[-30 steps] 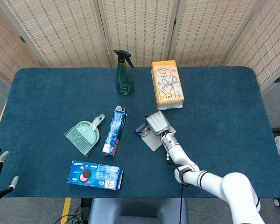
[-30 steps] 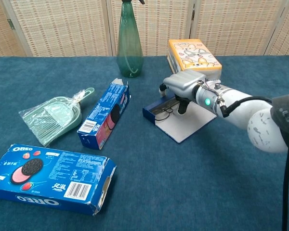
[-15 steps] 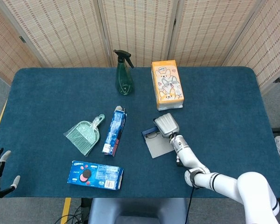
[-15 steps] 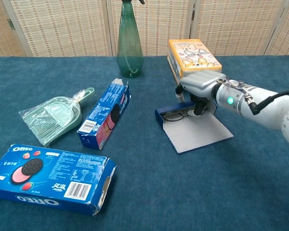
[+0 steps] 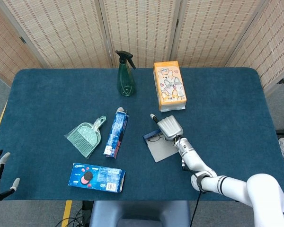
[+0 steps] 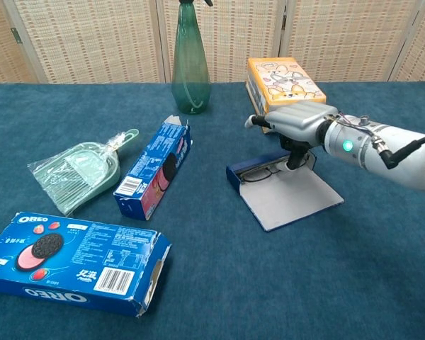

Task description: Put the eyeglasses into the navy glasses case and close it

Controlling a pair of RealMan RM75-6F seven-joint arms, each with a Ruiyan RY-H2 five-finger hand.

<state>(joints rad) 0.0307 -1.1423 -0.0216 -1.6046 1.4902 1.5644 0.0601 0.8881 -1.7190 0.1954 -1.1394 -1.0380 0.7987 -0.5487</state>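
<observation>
chest view: eyeglasses in open navy case beneath right hand

Navy glasses case: lay open on the blue tablecloth, right of centre, just in front of the orange tissue box; its navy tray stood along the far left side, and its pale grey lid was folded flat on the cloth toward the near right
Eyeglasses: thin dark-framed pair, lay lengthwise in the navy tray, lenses toward the left end; the right part was hidden under the robot's hand
Case state: not closed, lid fully spread, grey lining up
Pose in head view: case sat skewed to the table edge, with the glasses at its upper left edge
</observation>
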